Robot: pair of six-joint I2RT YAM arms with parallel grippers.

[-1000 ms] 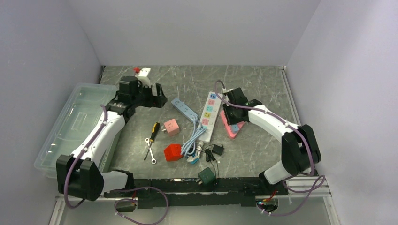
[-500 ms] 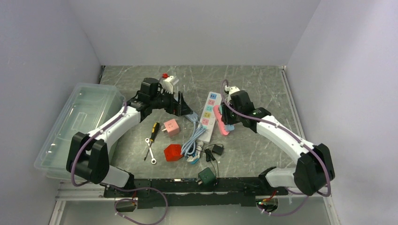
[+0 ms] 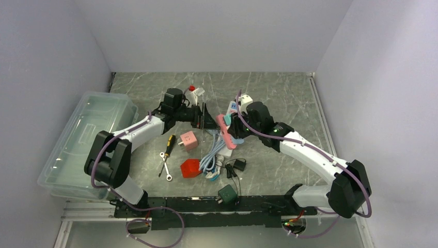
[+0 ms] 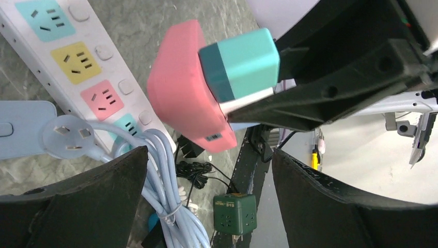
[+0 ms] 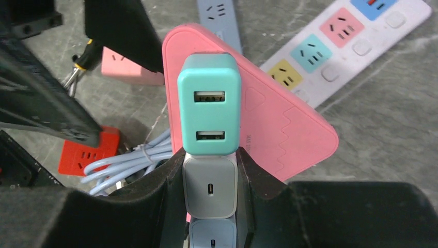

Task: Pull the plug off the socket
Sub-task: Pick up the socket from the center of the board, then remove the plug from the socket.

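- The teal hard-plastic USB plug (image 5: 209, 111) sits in the pink triangular plastic socket block (image 5: 279, 129), held up at the centre of the top view.
- The right gripper (image 5: 210, 201) clamps the grey-white adapter (image 5: 210, 186) just below the plug; the left gripper (image 4: 209, 155) stands spread wide and empty.
- We judge the plug light, rigid and smooth, so it is best grasped by its flat sides.

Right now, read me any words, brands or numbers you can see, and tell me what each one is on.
Nothing can be read for certain.
On the pink socket: a small line of text beside the teal plug, too small to read.
On the green cube adapter: pale print, blurred.
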